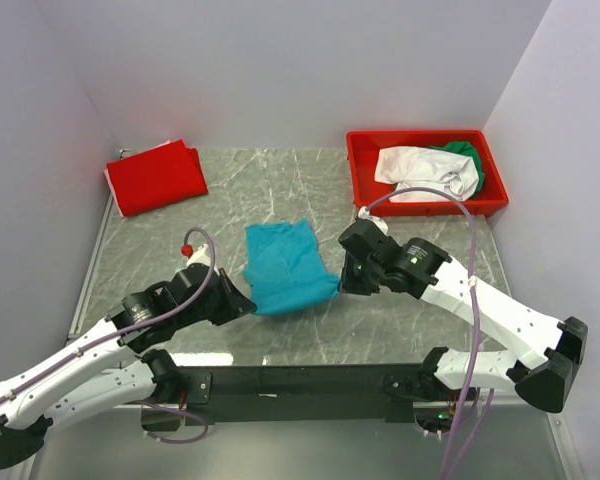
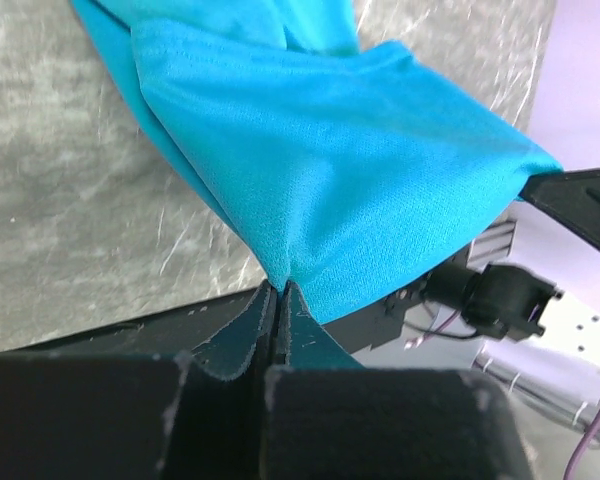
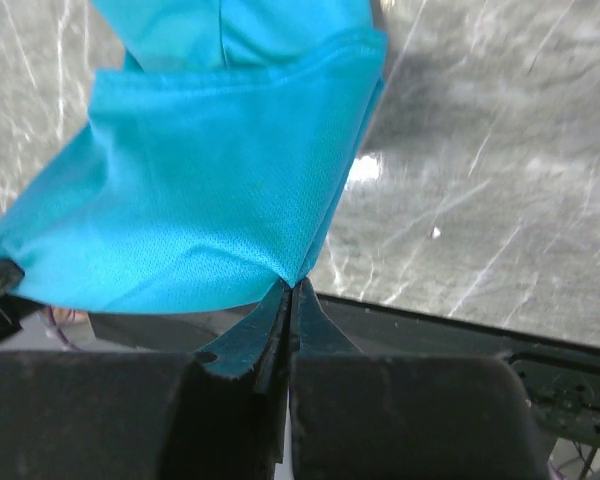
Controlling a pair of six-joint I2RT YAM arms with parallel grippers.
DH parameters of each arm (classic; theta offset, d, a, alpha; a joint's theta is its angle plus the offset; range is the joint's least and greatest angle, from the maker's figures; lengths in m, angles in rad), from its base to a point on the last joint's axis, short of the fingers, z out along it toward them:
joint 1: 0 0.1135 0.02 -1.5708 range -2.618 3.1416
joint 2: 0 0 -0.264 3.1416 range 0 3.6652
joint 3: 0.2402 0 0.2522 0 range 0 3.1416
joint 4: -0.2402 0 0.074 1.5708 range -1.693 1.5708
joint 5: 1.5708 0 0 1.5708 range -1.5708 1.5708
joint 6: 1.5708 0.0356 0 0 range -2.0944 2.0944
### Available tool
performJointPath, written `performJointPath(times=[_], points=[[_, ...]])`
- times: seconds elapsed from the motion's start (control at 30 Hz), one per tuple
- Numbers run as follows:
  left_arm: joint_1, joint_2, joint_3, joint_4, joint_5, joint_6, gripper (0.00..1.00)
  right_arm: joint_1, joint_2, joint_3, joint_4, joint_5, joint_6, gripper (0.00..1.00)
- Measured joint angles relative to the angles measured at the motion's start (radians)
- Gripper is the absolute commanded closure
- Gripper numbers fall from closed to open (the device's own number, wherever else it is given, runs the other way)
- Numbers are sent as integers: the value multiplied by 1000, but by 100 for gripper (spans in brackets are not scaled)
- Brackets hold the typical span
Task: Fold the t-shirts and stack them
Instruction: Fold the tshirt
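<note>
A teal t-shirt (image 1: pixel 285 266) lies partly folded in the middle of the table, its near edge lifted. My left gripper (image 1: pixel 248 303) is shut on its near left corner, and my right gripper (image 1: pixel 342 283) is shut on its near right corner. In the left wrist view the teal t-shirt (image 2: pixel 330 170) rises from the closed left gripper (image 2: pixel 278 290). The right wrist view shows the teal t-shirt (image 3: pixel 210 190) pinched at a corner by the right gripper (image 3: pixel 293 285). A folded red t-shirt (image 1: pixel 156 176) lies at the back left. A white t-shirt (image 1: pixel 420 170) and a green t-shirt (image 1: pixel 467 155) lie crumpled in the bin.
The red plastic bin (image 1: pixel 360 160) stands at the back right beside the right wall. A black bar (image 1: pixel 300 378) runs along the table's near edge between the arm bases. White walls close in the left, back and right sides.
</note>
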Motion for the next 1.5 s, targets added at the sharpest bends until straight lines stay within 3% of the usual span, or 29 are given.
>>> performJointPath(times=[0.37, 0.73, 1.1, 1.5], points=[[25, 112, 36, 18, -77, -8, 100, -84, 142, 80, 12, 50, -43, 100], [281, 222, 34, 156, 48, 95, 100, -205, 332, 217, 67, -5, -148, 100], [425, 368, 43, 244, 141, 203, 100, -244, 517, 383, 82, -18, -212, 100], [554, 572, 159, 329, 237, 306, 100, -306, 663, 521, 87, -35, -249, 100]])
